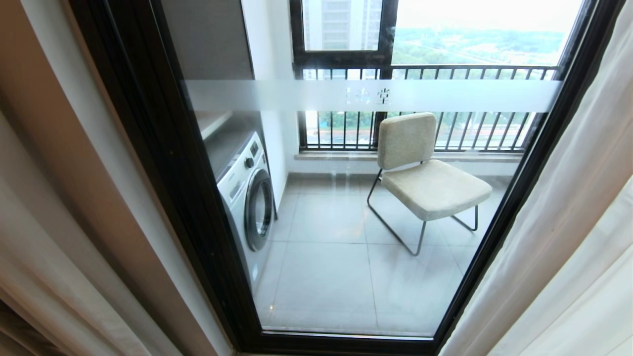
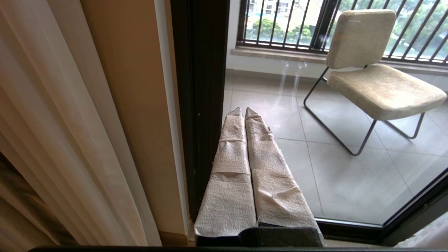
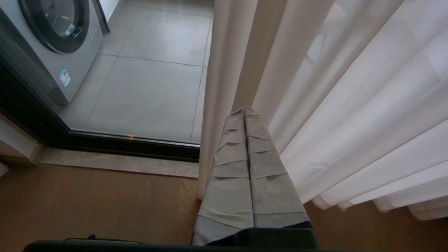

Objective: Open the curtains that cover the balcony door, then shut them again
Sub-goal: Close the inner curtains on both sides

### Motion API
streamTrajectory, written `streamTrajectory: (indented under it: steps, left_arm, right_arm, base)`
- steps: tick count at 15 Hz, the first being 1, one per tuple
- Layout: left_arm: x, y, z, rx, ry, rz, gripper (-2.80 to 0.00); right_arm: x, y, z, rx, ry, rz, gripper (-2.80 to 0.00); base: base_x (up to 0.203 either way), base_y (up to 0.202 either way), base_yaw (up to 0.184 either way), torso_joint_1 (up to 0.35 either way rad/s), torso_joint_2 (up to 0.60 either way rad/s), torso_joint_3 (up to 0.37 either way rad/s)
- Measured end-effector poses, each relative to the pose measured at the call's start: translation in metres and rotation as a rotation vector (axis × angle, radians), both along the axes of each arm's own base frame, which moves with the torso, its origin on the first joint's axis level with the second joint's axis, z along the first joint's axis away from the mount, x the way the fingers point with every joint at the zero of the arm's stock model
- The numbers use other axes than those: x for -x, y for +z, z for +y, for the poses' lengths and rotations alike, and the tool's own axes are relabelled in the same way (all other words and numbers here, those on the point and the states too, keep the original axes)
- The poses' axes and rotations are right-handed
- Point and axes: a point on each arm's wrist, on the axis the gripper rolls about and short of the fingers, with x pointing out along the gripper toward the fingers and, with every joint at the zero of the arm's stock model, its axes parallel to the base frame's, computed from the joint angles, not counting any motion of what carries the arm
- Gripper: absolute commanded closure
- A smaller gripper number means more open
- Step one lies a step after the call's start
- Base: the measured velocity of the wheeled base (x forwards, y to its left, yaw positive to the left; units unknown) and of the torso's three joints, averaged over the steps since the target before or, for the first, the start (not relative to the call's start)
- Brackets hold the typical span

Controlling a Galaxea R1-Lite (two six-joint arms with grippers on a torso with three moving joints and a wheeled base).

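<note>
The balcony door (image 1: pixel 356 207) fills the middle of the head view: a clear glass pane in a thick black frame, with a frosted white band (image 1: pixel 371 95) across it that bears small characters. The curtains (image 1: pixel 559 237) are drawn apart — cream and white folds hang at the right side of the door, and more folds hang at the far left, beside a tan wall strip (image 1: pixel 74 163). Through the glass a washing machine (image 1: pixel 246 195) stands at the left on the grey tiled floor, and a beige chair (image 1: pixel 425 173) with thin dark metal legs stands at the right, before a black railing (image 1: pixel 445 128). Neither arm shows in the head view.

In the left wrist view, the left gripper (image 2: pixel 243 110) has its two cloth-wrapped fingers (image 2: pixel 232 157) pressed together and holds nothing. It points at the black door frame and the glass, with the left curtain folds well apart from it, beyond the wall strip.

In the right wrist view, the right gripper (image 3: pixel 245 111) is also closed and empty — its fingertips lie just beside a cream fold of the right curtain, but whether they touch it I cannot tell. The white sheer layer (image 3: pixel 367 105) hangs close beside it, above the wooden floor (image 3: pixel 87 206).
</note>
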Motion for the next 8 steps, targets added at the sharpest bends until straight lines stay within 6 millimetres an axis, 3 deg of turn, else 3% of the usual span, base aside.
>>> streamTrajectory:
  steps: [8]
  left_arm:
    - [0.0, 0.0, 0.0, 0.0, 0.0, 0.0, 0.0]
  right_arm:
    - [0.019, -0.005, 0.001, -0.039, 0.086, -0.215, 0.0]
  base:
    - [0.0, 0.0, 0.0, 0.0, 0.0, 0.0]
